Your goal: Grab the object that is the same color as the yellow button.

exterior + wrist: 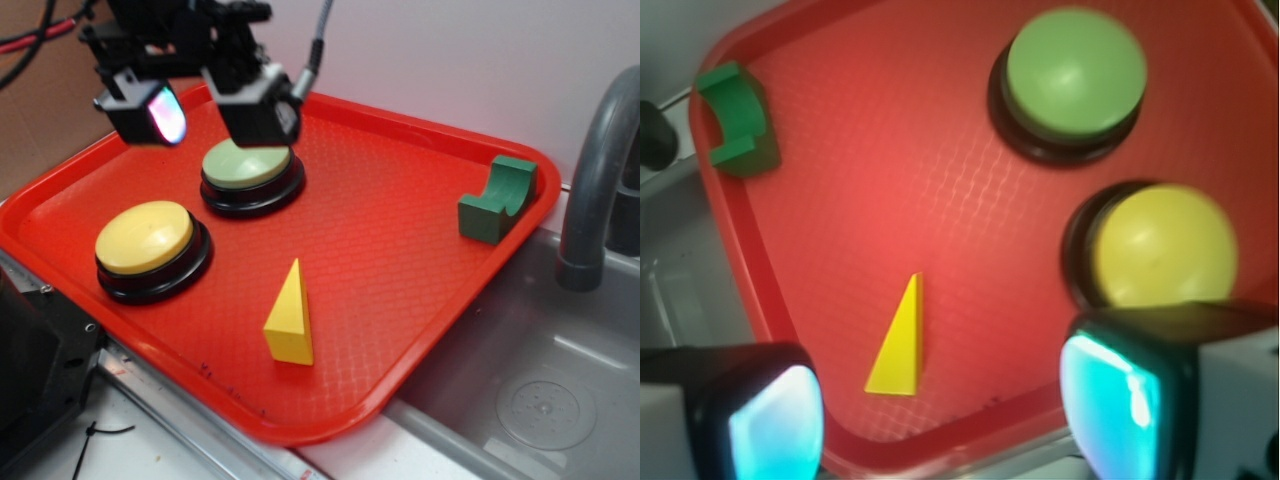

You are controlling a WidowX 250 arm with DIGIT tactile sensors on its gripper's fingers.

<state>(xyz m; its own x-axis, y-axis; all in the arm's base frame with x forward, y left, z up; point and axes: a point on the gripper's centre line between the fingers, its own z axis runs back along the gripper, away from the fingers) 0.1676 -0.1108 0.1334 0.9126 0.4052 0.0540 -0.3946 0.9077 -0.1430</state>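
Note:
A small yellow wedge block [290,318] [899,343] lies flat, pointed end to the back, on the red tray [400,230], near its front edge. To its left sits the yellow button [148,240] [1162,247], a round dome on a black base. My gripper [205,112] [940,420] hangs high over the tray's front part, near the wedge and not above the buttons. Its jaws stand wide apart with nothing between them. In the wrist view the wedge lies between the two glowing pads [775,425], far below them.
A pale green button [250,170] [1072,75] sits behind the yellow one, toward the tray's back. A dark green notched block [497,200] [737,120] rests at the tray's right edge. A grey sink basin [540,400] and faucet [600,170] lie to the right.

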